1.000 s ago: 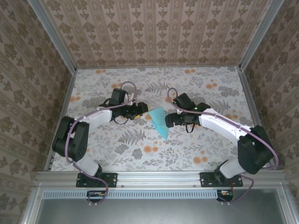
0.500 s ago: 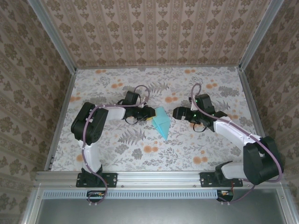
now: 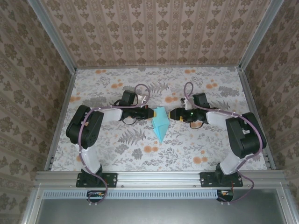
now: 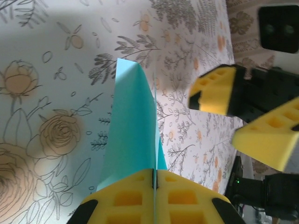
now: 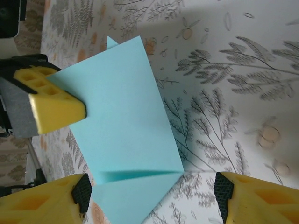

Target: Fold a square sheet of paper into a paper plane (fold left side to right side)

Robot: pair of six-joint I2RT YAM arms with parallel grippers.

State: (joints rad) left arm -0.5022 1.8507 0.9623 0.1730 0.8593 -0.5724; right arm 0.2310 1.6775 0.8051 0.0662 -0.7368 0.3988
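One paper plane: left end effector pinches it, right end effector open.

1x paper plane; 2x arms; 2x end effectors (left end effector, right end effector); 1x table.

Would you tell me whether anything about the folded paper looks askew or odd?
Slightly. In the right wrist view a small corner of a lower layer peeks past the top edge of the paper plane, so its layers aren't flush. No tears visible.
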